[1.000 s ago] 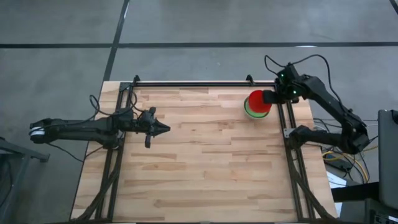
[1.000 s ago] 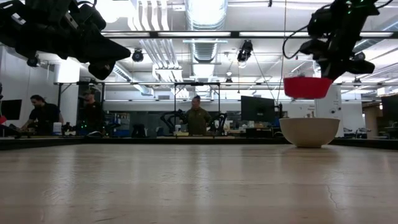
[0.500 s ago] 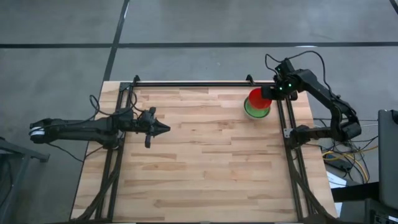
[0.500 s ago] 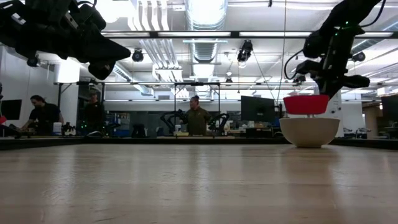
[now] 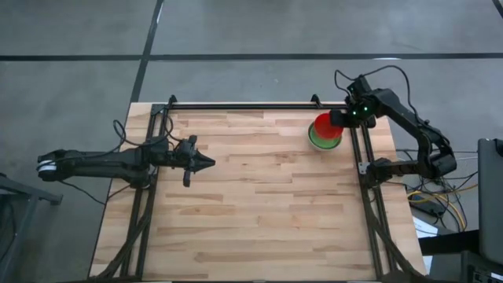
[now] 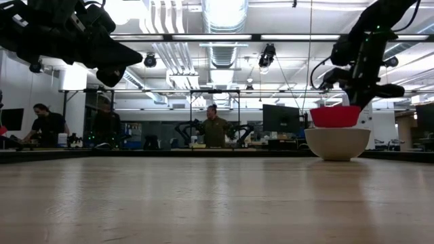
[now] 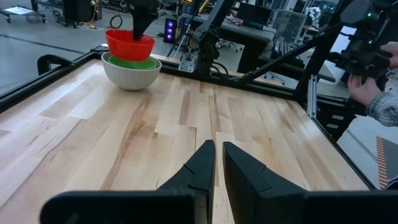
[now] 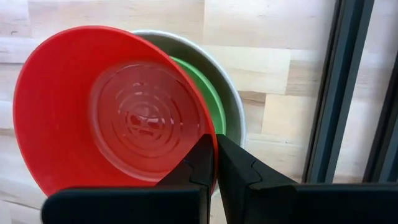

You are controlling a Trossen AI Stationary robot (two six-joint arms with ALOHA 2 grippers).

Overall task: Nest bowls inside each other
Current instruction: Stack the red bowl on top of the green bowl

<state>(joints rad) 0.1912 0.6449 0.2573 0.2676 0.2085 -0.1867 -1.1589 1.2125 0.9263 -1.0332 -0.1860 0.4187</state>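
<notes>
My right gripper [image 8: 214, 163] is pinched shut on the rim of the red bowl [image 8: 112, 109], at about two to three o'clock on its edge. It looks light, thin and stiff, probably slick plastic, so the rim seems the only sensible hold. It is glossy red with moulded rings in its base. It hangs over the stack [image 5: 325, 134] at the table's [image 5: 259, 196] two o'clock corner: green nested in grey-white. My left gripper [image 5: 206, 163] waits closed at nine o'clock.

A red round plastic bowl [image 5: 325, 126] is hanging upright just above a green plastic bowl [image 7: 129, 62] nesting inside a pale grey-white plastic bowl [image 6: 337, 143] near the table's far right corner.
</notes>
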